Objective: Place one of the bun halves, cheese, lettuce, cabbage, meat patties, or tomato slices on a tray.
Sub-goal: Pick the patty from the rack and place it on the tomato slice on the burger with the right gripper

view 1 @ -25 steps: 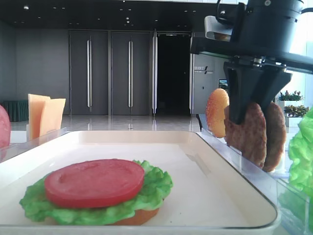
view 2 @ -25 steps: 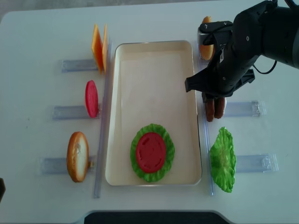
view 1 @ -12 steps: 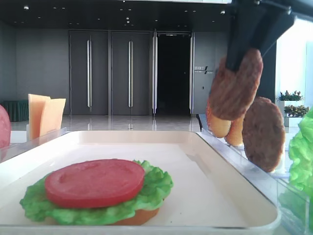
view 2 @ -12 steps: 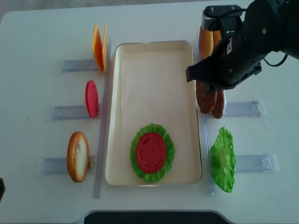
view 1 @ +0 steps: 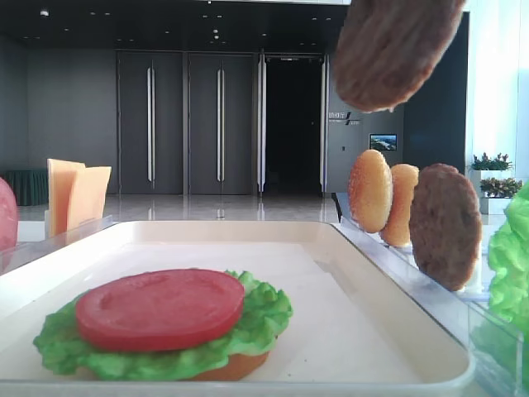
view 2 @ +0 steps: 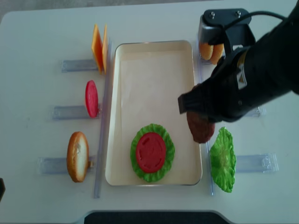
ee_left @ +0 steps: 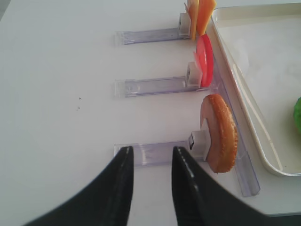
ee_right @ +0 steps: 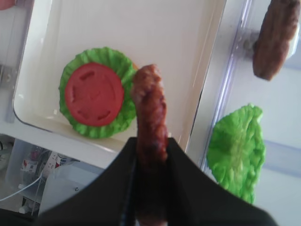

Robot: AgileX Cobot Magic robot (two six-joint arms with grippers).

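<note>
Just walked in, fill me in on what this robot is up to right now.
The right gripper is shut on a meat patty, holding it edge-on in the air near the right rim of the tray. On the tray lies a stack of lettuce with a tomato slice on top. A second patty stands in its holder to the right. The left gripper hangs open over the table, holding nothing.

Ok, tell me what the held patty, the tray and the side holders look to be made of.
Meat patty: likely moulded plastic or foam replica; matte, rough brown, stays stiff edge-on in the right gripper.
Tray: looks like cream plastic, smooth with a slight sheen, rounded rim.
Holders: clear acrylic-looking plastic, see-through with bright edges.
</note>
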